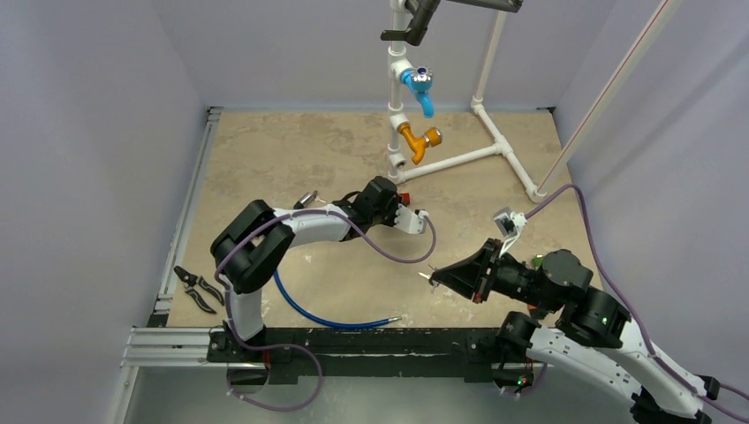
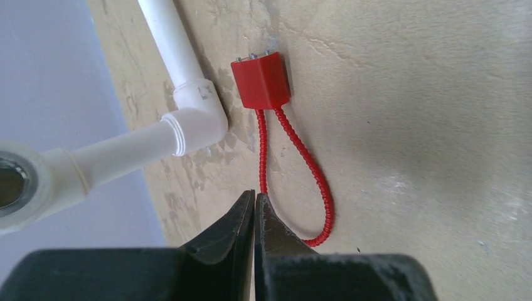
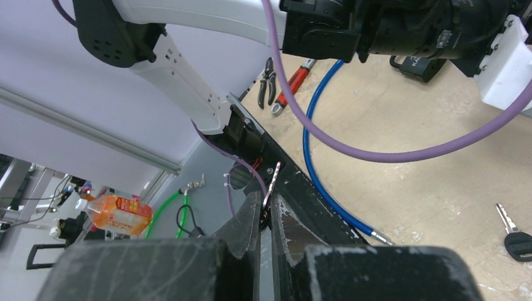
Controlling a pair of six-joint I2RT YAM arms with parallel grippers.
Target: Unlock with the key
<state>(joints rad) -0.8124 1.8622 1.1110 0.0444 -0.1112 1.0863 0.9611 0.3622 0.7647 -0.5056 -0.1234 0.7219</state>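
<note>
Black fingers (image 3: 244, 229) of the right end effector (image 3: 265, 204) fill the bottom of its wrist view, pressed together on a slim silver key (image 3: 273, 180) that stands up edge-on from between the tips. Beyond it on the tabletop (image 1: 291, 150) lie a blue hose (image 3: 313, 125), dark pliers (image 3: 268, 75) and a red-handled wrench (image 3: 292, 84). A black padlock (image 3: 414, 66) sits under the left arm; its white lettering starts with "K" and the rest is hidden. A black-headed key (image 3: 514, 241) lies flat at the lower right. An orange bottle (image 3: 116, 213) stands off the tabletop, its label too blurred to read.

The left end effector (image 2: 254, 200) has its jaws together, with the tips right at the left strand of a red beaded cable (image 2: 313, 175). Whether they pinch that strand cannot be told. The cable loops out of a red lock body (image 2: 262, 80), which lies on the tabletop just beside a white pipe elbow (image 2: 197, 119). No writing shows on the lock.

From above, the lock sits near the foot of the white pipe frame (image 1: 459, 159), well apart from the right end effector and its key.
</note>
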